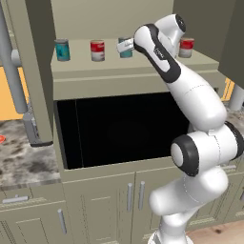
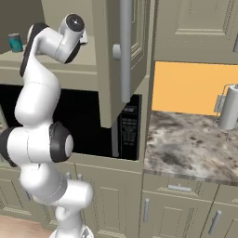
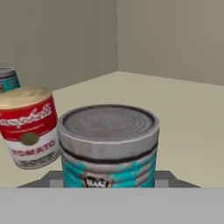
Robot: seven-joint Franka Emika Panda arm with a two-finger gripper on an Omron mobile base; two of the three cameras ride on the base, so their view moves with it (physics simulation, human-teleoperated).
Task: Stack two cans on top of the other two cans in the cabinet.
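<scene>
Four cans stand unstacked on the cabinet (image 1: pixel 124 71) shelf, and the claw (image 1: pixel 125 46), closed on the teal can (image 3: pixel 108 146) directly before it, must next lift it above the tomato soup can (image 3: pixel 29 127) alongside.

teal can (image 1: pixel 126 50) half hidden behind arm (image 1: pixel 164 59)
</scene>
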